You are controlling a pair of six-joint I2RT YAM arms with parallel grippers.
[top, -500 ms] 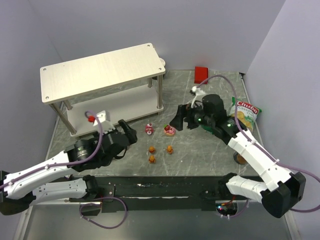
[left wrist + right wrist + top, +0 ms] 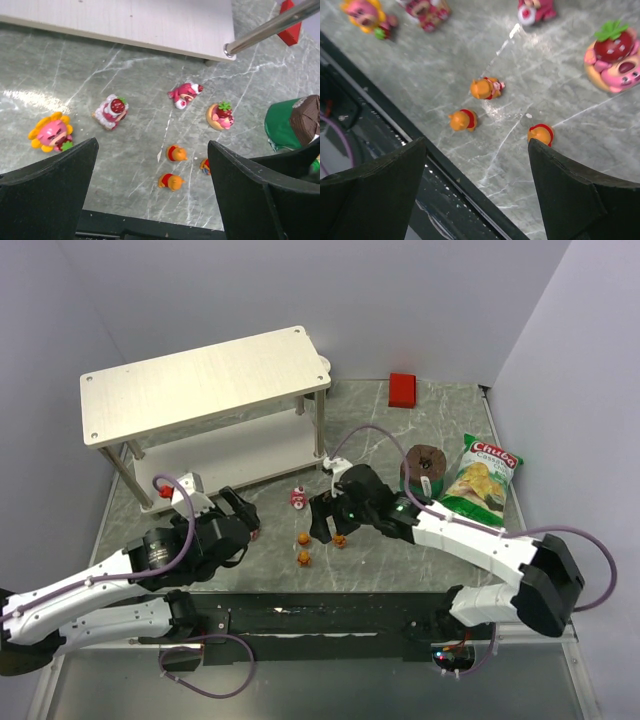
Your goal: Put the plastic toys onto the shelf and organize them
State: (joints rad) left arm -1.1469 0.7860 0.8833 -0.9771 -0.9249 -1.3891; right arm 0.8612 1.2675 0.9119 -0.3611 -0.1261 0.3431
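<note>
The toys lie on the grey table in front of the shelf (image 2: pixel 200 380). In the left wrist view I see the flower-faced one (image 2: pixel 50 134), three pink-red strawberry bears (image 2: pixel 112 111) (image 2: pixel 186 94) (image 2: pixel 221 115) and three small orange bears (image 2: pixel 176 153) (image 2: pixel 171 181) (image 2: pixel 205 166). My left gripper (image 2: pixel 152 150) (image 2: pixel 245 515) is open and empty above them, to their left. My right gripper (image 2: pixel 476 145) (image 2: pixel 322 522) is open and empty over the orange bears (image 2: pixel 462 120) (image 2: pixel 486 88); its right finger is close to the third (image 2: pixel 540 134).
A brown-and-green cylinder (image 2: pixel 424 465) stands right of the toys, with a chips bag (image 2: pixel 480 472) beside it. A red block (image 2: pixel 402 389) lies at the back. A shelf leg (image 2: pixel 270 27) crosses the left wrist view. The black rail (image 2: pixel 450 175) runs along the table's near edge.
My right arm has swung left and toward the near edge, from beside the cylinder to over the orange bears, uncovering the cylinder. My left gripper has drawn back slightly to the left.
</note>
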